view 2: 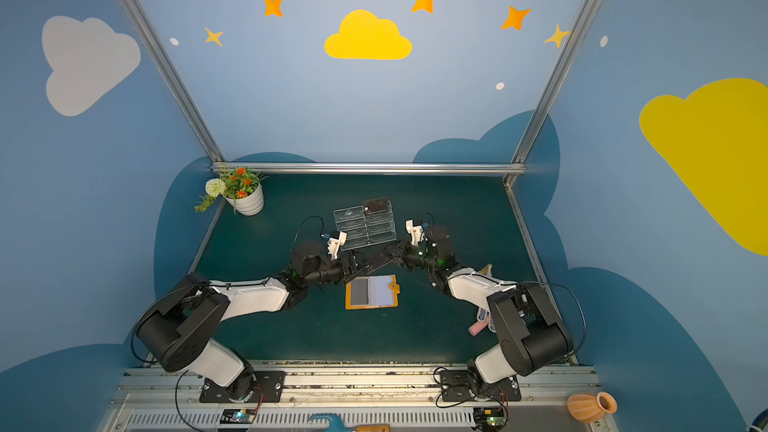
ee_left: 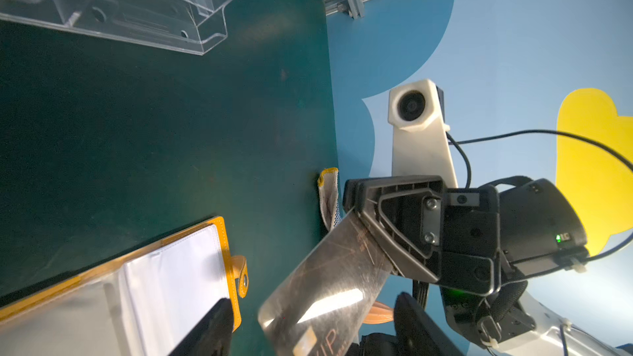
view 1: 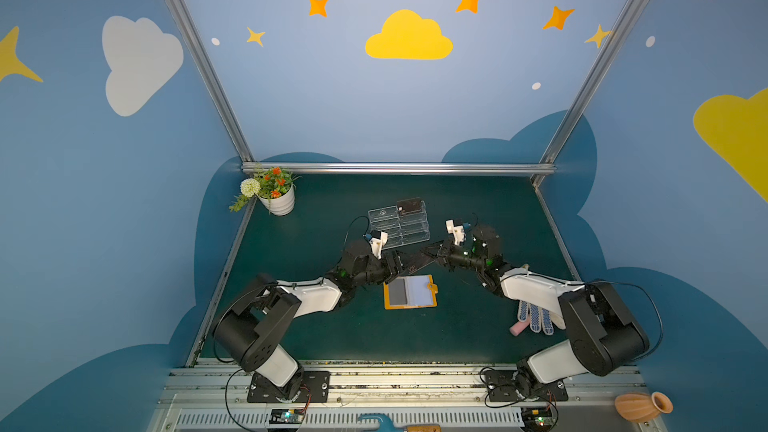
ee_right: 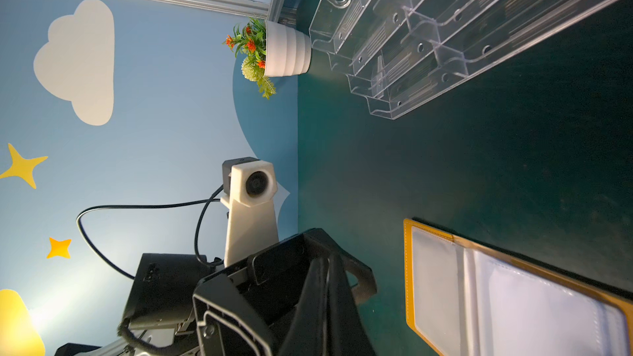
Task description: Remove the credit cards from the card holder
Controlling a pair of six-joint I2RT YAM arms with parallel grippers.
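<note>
Right gripper (view 1: 435, 258) pinches one end of a credit card (view 1: 417, 261) in both top views, above the open card holder (view 1: 409, 306). In the left wrist view, left gripper (ee_left: 308, 327) fingers (ee_left: 212, 330) stand spread beside the card. In the right wrist view, the holder lies on the table (ee_right: 479, 166).
</note>
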